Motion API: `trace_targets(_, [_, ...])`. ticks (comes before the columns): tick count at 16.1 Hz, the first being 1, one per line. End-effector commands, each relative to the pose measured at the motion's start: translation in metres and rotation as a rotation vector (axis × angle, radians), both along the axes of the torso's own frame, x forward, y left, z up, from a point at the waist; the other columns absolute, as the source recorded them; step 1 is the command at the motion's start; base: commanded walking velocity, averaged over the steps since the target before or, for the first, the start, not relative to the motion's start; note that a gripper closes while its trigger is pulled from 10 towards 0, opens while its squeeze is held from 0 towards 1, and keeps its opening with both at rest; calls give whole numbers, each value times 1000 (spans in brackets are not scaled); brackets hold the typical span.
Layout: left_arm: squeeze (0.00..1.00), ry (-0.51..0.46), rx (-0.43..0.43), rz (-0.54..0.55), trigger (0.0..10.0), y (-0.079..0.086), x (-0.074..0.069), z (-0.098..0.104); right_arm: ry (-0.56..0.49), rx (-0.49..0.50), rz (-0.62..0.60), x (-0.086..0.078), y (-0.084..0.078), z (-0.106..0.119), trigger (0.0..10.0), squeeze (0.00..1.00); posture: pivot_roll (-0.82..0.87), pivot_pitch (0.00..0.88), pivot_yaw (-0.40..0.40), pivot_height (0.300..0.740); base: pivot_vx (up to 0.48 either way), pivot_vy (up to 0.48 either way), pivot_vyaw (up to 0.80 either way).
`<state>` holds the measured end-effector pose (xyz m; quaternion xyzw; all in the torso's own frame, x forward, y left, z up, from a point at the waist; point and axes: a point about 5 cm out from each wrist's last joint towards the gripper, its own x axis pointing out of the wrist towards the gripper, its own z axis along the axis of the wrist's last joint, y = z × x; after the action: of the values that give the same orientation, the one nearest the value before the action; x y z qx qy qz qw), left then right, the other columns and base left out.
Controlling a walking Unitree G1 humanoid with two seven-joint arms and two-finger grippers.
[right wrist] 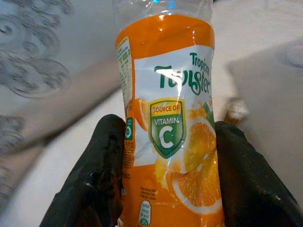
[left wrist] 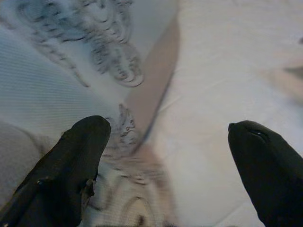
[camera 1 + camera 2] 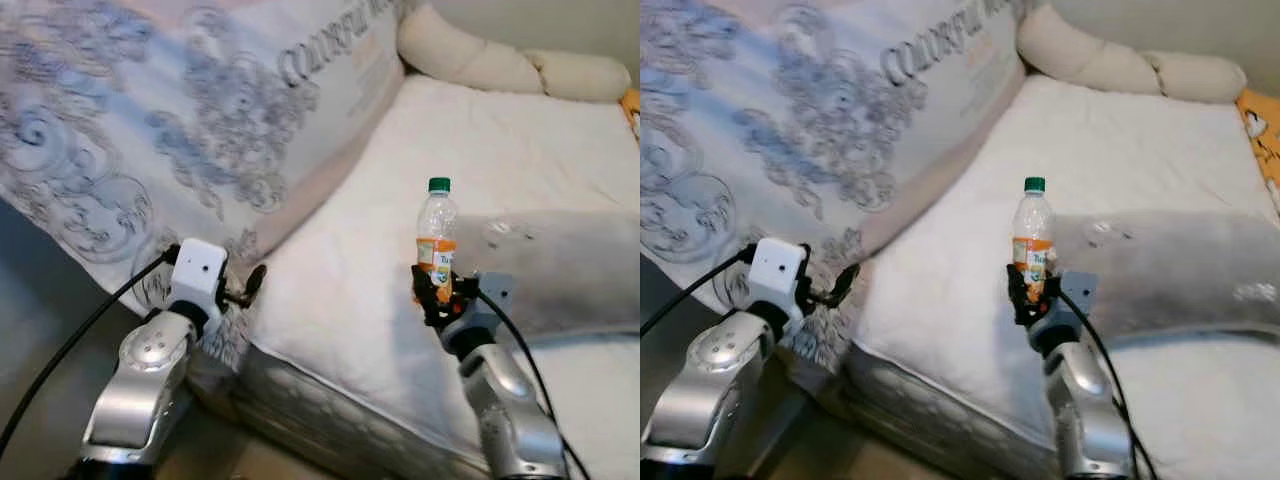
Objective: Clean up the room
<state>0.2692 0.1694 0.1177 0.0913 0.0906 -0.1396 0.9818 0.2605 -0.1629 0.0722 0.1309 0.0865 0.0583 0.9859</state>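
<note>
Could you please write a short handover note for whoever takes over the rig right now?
Right gripper: shut on the bottle, upright, green cap on, held low by its orange label above the bed.
Left gripper: open, holding nothing, at the bed's edge beside the patterned blanket.
Done: bottle is gripped.
Left: carry the bottle off and put it away. The blanket hangs mostly smooth over the bed's left side, and a grey cushion lies just right of the bottle; the cushion probably wants straightening.
</note>
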Motion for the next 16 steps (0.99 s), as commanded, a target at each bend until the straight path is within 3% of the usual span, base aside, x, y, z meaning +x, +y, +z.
trace_targets(1, [0,1,9,18,10000,4,1,0,-21,-2,25,3,3,7,10000,0,-12,0,-9,740,0,0,0])
trace_targets(3, [0,17,20,18,10000,5,0,-3,6,-60,132,-1,8,3,10000,0,-13,0,-5,740,0,0,800])
trace_targets(5, [0,19,34,14,10000,6,-1,-4,3,-113,150,-1,7,2,10000,0,-5,0,-4,740,0,0,800])
trace_targets(7, [0,25,88,-33,10000,6,-1,-4,19,-96,189,-2,6,-1,10000,0,10,0,-6,740,0,0,800])
trace_targets(12, [0,33,77,-21,10000,6,4,-5,50,-74,342,-16,20,-9,10000,0,-18,0,6,740,0,0,800])
trace_targets(16, [0,39,111,-54,10000,2,1,-7,62,-37,352,-18,17,-12,10000,0,13,0,-10,740,0,0,800])
